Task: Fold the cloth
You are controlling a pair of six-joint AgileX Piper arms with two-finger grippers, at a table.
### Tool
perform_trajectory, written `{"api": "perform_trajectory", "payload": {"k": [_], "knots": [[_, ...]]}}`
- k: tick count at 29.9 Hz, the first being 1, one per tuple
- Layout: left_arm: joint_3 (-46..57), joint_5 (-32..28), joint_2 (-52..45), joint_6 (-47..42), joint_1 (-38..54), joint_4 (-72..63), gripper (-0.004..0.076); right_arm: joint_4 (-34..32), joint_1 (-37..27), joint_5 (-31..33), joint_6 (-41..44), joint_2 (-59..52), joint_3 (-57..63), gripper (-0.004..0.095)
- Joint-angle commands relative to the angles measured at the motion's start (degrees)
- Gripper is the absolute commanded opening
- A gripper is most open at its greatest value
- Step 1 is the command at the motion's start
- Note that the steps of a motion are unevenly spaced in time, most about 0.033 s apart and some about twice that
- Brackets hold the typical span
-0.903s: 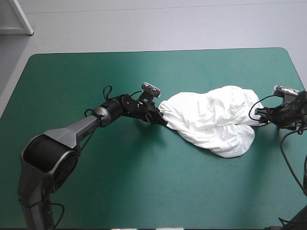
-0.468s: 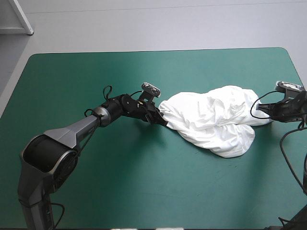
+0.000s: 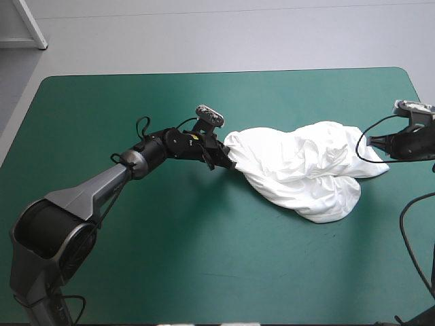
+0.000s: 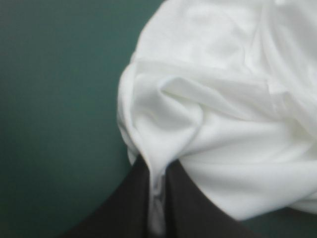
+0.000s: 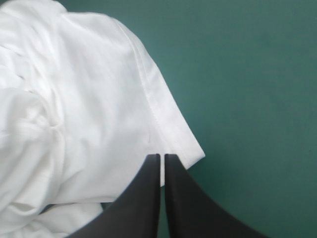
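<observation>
A white short-sleeved T-shirt point(image 3: 306, 170) lies in a crumpled heap on the right half of the teal-green bench point(image 3: 170, 265). It is spread sideways into a long, rumpled mound, with a rounded lobe sagging toward the near edge. Its left end is drawn to a narrow point, a fold of it pinched in the left gripper point(image 4: 157, 171). At the right end a stitched hem point(image 5: 158, 114) lies flat, ending in a square corner.
</observation>
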Motion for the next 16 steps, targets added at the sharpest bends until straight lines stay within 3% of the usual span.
{"api": "perform_trajectory", "payload": {"k": [1, 4, 6, 13, 16], "knots": [[-2.0, -2.7, -4.5, 0.0, -0.1, 0.7, 0.0021, 0.9, -0.4, 1.4, 0.2, -4.6, -4.3, 0.03], [-2.1, -1.9, -4.4, -0.1, -0.1, 1.3, 0.0021, 1.1, -0.4, 2.6, 0.7, -4.3, -5.4, 0.0773], [-2.1, -0.9, -4.3, -0.2, -0.1, 1.8, 0.0021, 1.0, -0.4, 2.4, 1.4, -3.8, -5.5, 0.0902], [-2.1, 3.0, -4.3, -0.9, -0.1, 1.8, 0.0021, 0.2, -0.4, 1.2, 1.5, 2.3, -5.5, 0.0739], [-2.1, 4.1, -4.3, -1.1, -0.1, 1.8, 0.0021, 0.2, -0.4, 0.8, 1.5, 5.0, -5.5, 0.072]]}}
